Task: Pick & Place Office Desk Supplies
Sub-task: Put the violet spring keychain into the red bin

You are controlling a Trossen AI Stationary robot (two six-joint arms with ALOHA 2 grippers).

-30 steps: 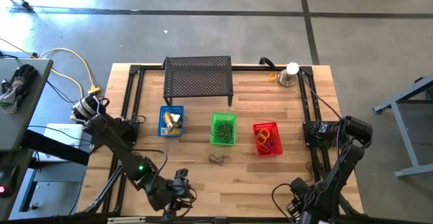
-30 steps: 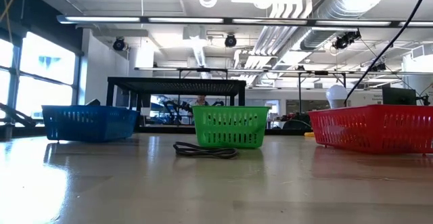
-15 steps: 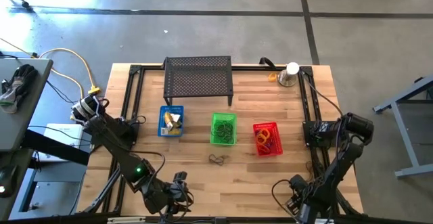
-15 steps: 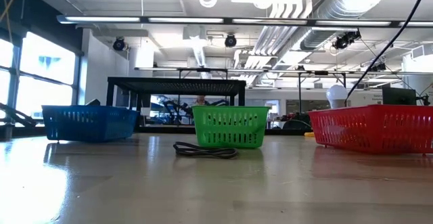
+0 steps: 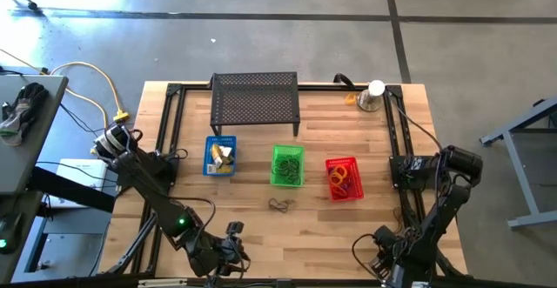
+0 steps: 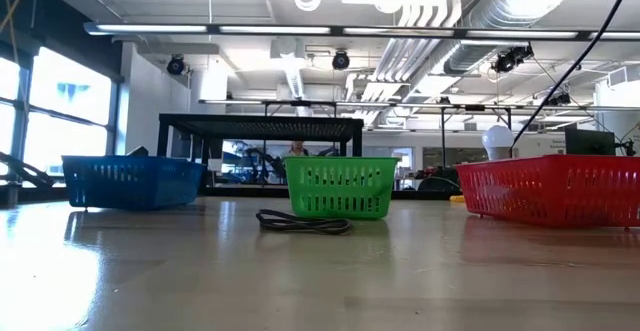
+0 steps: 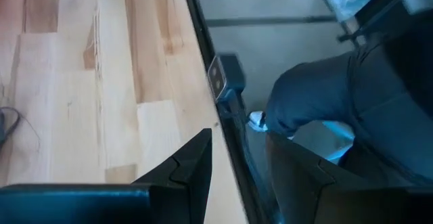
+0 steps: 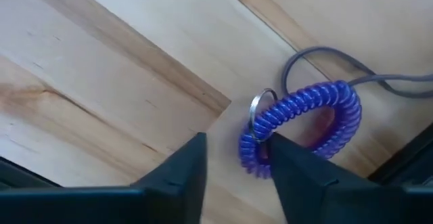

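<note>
A purple coiled loop (image 8: 304, 119) with a metal ring (image 8: 260, 112) lies flat on the wood near the table's near right corner. My right gripper (image 8: 237, 163) is open just above it, and the loop's ring end sits in the gap between the fingers. In the high view my right gripper (image 5: 383, 251) hides the loop. A dark loop (image 5: 280, 205) lies flat on the table in front of the green basket (image 5: 287, 165). My left gripper (image 7: 237, 163) is open and holds nothing at the near edge (image 5: 229, 246). My right gripper comes at the purple loop from above. One finger (image 8: 298, 166) overlaps the loop's ring end (image 8: 254, 153) in the wrist view. I cannot tell whether it touches the loop, which lies flat on the table.
The blue basket (image 5: 219, 156) holds yellow blocks, and the red basket (image 5: 343, 177) holds orange loops. At the far side are a black mesh shelf (image 5: 255, 101) and a silver cup with a white ball (image 5: 373, 96). A grey cable (image 8: 325, 58) runs beside the purple loop. Beyond the near edge a person's dark trouser leg (image 7: 318, 102) shows.
My left gripper has drawn back a little toward the table's near edge. Nothing on the table has moved.
</note>
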